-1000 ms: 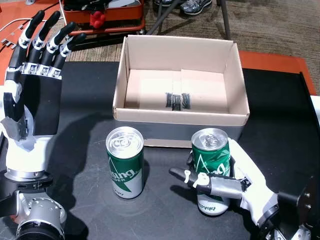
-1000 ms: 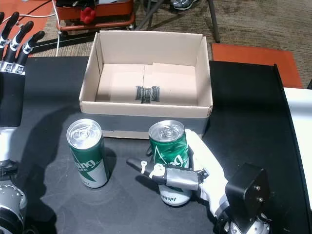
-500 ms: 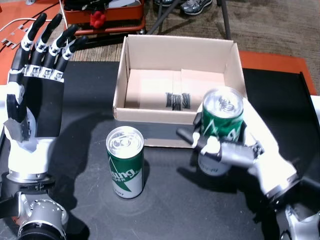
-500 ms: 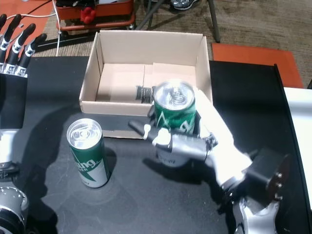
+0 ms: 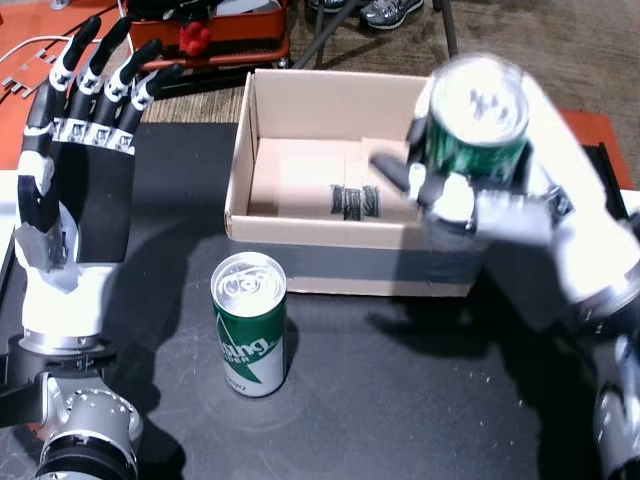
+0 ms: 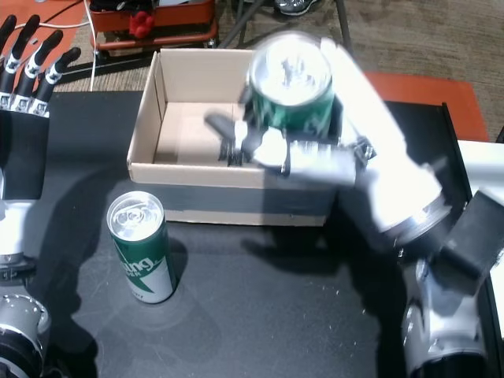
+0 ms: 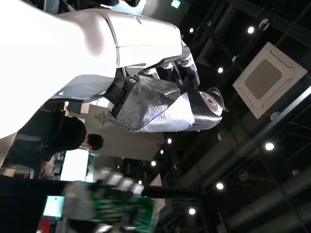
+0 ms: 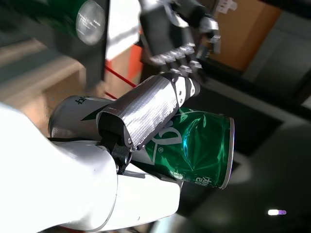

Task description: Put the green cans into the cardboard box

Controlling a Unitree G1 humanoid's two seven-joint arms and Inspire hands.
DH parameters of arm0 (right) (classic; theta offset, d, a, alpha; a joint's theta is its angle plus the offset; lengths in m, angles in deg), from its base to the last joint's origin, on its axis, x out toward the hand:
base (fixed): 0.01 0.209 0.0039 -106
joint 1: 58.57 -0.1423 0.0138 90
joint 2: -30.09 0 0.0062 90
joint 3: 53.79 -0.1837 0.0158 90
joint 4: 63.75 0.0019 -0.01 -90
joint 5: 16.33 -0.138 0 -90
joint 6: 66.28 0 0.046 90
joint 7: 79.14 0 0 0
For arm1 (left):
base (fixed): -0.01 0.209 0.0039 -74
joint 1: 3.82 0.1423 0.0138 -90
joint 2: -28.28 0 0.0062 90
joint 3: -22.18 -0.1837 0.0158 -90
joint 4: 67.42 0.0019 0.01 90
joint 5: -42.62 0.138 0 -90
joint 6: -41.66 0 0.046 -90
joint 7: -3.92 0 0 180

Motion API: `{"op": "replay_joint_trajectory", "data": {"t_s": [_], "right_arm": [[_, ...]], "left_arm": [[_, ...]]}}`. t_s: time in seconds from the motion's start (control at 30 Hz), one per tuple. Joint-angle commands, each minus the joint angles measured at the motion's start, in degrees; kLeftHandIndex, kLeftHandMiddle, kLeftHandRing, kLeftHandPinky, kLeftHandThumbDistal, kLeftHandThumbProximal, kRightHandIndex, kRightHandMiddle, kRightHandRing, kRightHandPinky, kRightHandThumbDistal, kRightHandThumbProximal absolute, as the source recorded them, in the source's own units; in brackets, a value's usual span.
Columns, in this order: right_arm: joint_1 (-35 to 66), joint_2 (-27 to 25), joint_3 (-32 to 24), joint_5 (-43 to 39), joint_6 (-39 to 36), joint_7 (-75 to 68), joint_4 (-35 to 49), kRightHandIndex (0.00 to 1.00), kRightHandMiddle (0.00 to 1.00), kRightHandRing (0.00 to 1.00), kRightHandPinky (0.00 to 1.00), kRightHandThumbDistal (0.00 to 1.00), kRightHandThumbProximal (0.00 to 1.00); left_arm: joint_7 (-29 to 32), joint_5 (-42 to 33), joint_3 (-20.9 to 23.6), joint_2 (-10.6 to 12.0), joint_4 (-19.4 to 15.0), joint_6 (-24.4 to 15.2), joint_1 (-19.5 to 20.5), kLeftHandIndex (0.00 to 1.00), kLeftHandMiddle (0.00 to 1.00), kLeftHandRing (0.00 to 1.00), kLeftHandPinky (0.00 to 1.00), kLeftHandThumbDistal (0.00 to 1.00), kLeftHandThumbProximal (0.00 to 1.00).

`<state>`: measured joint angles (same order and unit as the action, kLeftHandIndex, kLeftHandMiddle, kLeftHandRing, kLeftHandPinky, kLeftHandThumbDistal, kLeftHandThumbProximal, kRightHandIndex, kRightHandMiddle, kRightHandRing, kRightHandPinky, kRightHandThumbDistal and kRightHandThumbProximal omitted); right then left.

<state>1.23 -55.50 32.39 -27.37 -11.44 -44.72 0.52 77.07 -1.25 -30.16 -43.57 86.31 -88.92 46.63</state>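
My right hand point(image 5: 500, 205) point(image 6: 315, 153) is shut on a dented green can point(image 5: 478, 115) point(image 6: 291, 83) point(image 8: 192, 141), held upright and lifted above the right side of the open cardboard box point(image 5: 240, 170) point(image 6: 146, 126); both look motion-blurred. A second green can point(image 5: 250, 322) point(image 6: 142, 246) stands upright on the black table, in front of the box's left half. My left hand point(image 5: 80, 150) point(image 6: 24, 102) is raised at the far left, upright, fingers spread and holding nothing. The box holds no cans.
The black table point(image 5: 380, 400) is ringed by orange floor mats point(image 5: 30, 30). A red and black toolbox point(image 5: 215, 25) sits behind the box. In the left wrist view my left hand point(image 7: 160, 104) shows against a dark ceiling, with a person point(image 7: 53, 141) by screens.
My right hand has lifted the dented can off the table and carried it up and back, from in front of the box to above its right side. The left hand barely moved.
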Motion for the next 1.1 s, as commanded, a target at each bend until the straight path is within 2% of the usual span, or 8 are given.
{"op": "replay_joint_trajectory", "data": {"t_s": [0.0, 0.2, 0.23, 0.3, 0.37, 0.63, 0.77, 1.07], "right_arm": [[-3.82, -0.81, -0.68, -1.57, 0.27, -0.01, 1.19, 0.17, 0.21, 0.24, 0.27, 0.8, 0.13], [-11.89, -2.67, -1.85, -1.15, 3.11, -1.74, 0.0, 0.42, 0.24, 0.22, 0.25, 0.79, 0.02], [-12.94, -2.8, -2.01, -1.24, 3.84, -1.95, -0.38, 0.38, 0.22, 0.22, 0.25, 0.79, 0.0], [-16.0, -2.89, -2.23, -0.76, 4.36, -2.82, -2.53, 0.12, 0.16, 0.21, 0.24, 0.75, 0.0], [-18.87, -3.03, -2.24, 0.36, 4.29, -4.0, -5.39, 0.06, 0.14, 0.21, 0.24, 0.74, 0.0], [-34.25, -5.03, 1.61, 14.22, 5.75, -17.32, -29.81, 0.2, 0.25, 0.3, 0.27, 0.68, 0.0], [-39.28, -4.74, 4.47, 19.5, 8.72, -23.08, -40.03, 0.21, 0.26, 0.31, 0.29, 0.67, 0.0], [-42.09, -2.56, 9.3, 26.58, 14.66, -29.86, -48.17, 0.23, 0.29, 0.33, 0.32, 0.71, 0.0]], "left_arm": [[-0.25, 0.58, -0.24, 0.23, 0.74, -0.28, -0.32, 0.7, 0.76, 0.82, 0.82, 0.4, 0.75], [-1.0, 0.65, -0.22, 0.83, 0.63, -0.97, -0.61, 0.68, 0.75, 0.82, 0.82, 0.42, 0.74], [-1.2, 0.64, -0.23, 0.94, 0.59, -1.02, -0.64, 0.68, 0.75, 0.82, 0.82, 0.42, 0.74], [-1.4, 0.7, -0.24, 1.06, 0.62, -1.59, -0.73, 0.69, 0.75, 0.82, 0.82, 0.42, 0.76], [-1.63, 0.66, -0.22, 1.17, 0.67, -1.86, -0.82, 0.68, 0.75, 0.81, 0.82, 0.43, 0.77], [-1.4, 0.02, 0.06, 1.5, 0.4, -1.23, -1.0, 0.68, 0.76, 0.81, 0.81, 0.44, 0.75], [-1.26, 0.15, -0.02, 1.62, 0.13, -1.42, -0.83, 0.68, 0.75, 0.81, 0.81, 0.44, 0.74], [-0.82, -0.35, 0.17, 2.47, -0.83, -2.21, -0.57, 0.67, 0.75, 0.81, 0.8, 0.44, 0.75]]}}
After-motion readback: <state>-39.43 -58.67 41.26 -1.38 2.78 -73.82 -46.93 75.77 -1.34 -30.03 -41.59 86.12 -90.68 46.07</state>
